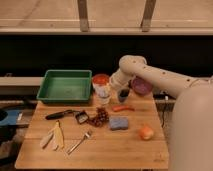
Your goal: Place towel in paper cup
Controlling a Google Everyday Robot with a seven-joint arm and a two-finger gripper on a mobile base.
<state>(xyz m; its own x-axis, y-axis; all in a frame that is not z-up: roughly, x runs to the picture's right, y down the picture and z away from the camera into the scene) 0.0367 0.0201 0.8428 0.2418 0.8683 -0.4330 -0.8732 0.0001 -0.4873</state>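
Observation:
A white paper cup stands on the wooden table, just in front of a red bowl. Something pale shows at the cup's top; I cannot tell whether it is the towel. My gripper comes down from the white arm at the right and hangs right over the cup's right rim, between it and a dark cup.
A green tray sits at the back left and a purple bowl at the back right. On the table lie a carrot, blue sponge, orange, grapes, knife, banana and fork.

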